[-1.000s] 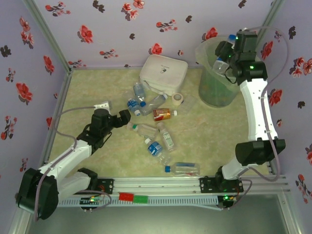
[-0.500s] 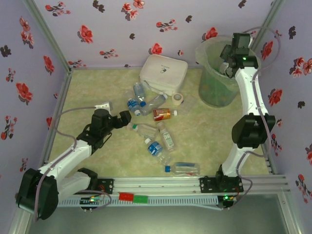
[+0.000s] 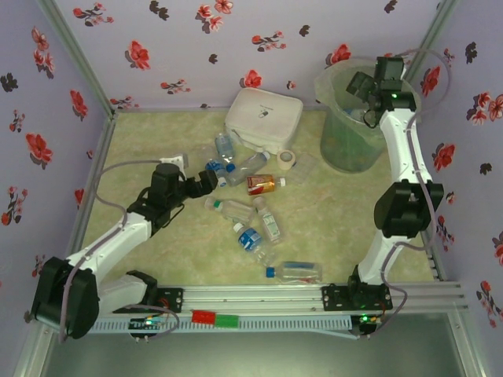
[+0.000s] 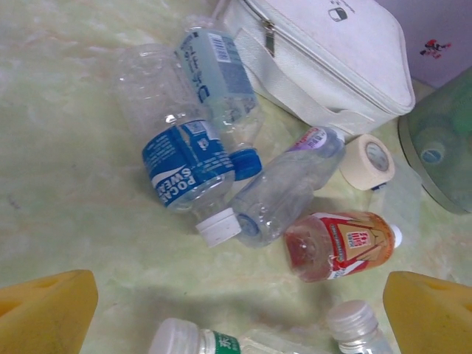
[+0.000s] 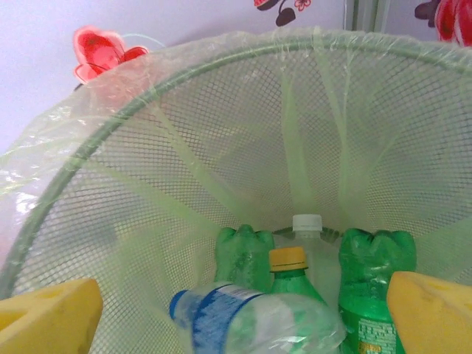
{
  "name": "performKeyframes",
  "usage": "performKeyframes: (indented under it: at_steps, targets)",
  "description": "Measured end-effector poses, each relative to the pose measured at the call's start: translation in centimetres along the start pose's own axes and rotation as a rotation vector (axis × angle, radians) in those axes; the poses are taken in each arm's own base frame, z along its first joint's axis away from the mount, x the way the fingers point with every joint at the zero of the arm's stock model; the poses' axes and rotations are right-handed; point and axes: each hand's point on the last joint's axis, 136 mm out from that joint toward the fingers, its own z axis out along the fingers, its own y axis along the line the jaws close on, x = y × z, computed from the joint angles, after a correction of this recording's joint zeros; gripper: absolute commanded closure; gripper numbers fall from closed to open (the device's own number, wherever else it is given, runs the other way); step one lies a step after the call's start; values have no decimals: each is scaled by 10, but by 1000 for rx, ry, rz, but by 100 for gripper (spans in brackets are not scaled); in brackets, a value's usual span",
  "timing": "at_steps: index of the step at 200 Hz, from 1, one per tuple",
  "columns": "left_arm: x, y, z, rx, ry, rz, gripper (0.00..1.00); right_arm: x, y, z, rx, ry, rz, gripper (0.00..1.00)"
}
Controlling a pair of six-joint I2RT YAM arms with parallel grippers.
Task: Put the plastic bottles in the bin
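Green tabletop (image 4: 66,184); bottle (image 4: 188,166) label reads "POCAR… SWEA…"; left jaws released, right jaws released above bin (image 5: 221,162).

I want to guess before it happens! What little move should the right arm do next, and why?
Probably lift the right end effector up and away from the bin. Its fingers stand wide apart with nothing between them. A blue-labelled bottle already lies inside on the green bottles, and many loose bottles wait on the table.
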Motion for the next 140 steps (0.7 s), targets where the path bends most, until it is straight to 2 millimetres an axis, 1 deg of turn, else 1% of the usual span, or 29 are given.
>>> performKeyframes:
  at_steps: [16,29,38,53,65,79,88,103,121,140]
  targets:
    - [-3,-9,1,25,8,17,0,-8,4,-20,-17,-25,-7,0]
    - [-4,-17,1,45,14,37,0,-15,10,-43,-41,-54,-14,1]
    - [-4,-25,2,64,19,54,0,-18,17,-63,-66,-76,-23,0]
    - [-2,-38,4,94,32,85,0,-14,29,-92,-110,-95,-42,0]
    - [1,-49,5,121,47,110,0,-4,41,-116,-157,-101,-64,0]
    - [7,-62,6,152,71,146,0,15,55,-137,-217,-84,-90,0]
    - [11,-71,5,172,84,168,0,29,63,-146,-255,-67,-106,0]
    - [16,-87,2,209,101,210,0,62,72,-157,-320,-8,-132,0]
    - [27,-104,-3,252,130,266,0,105,74,-163,-366,72,-155,0]
    - [42,-118,-9,290,168,327,0,152,69,-166,-387,158,-177,0]
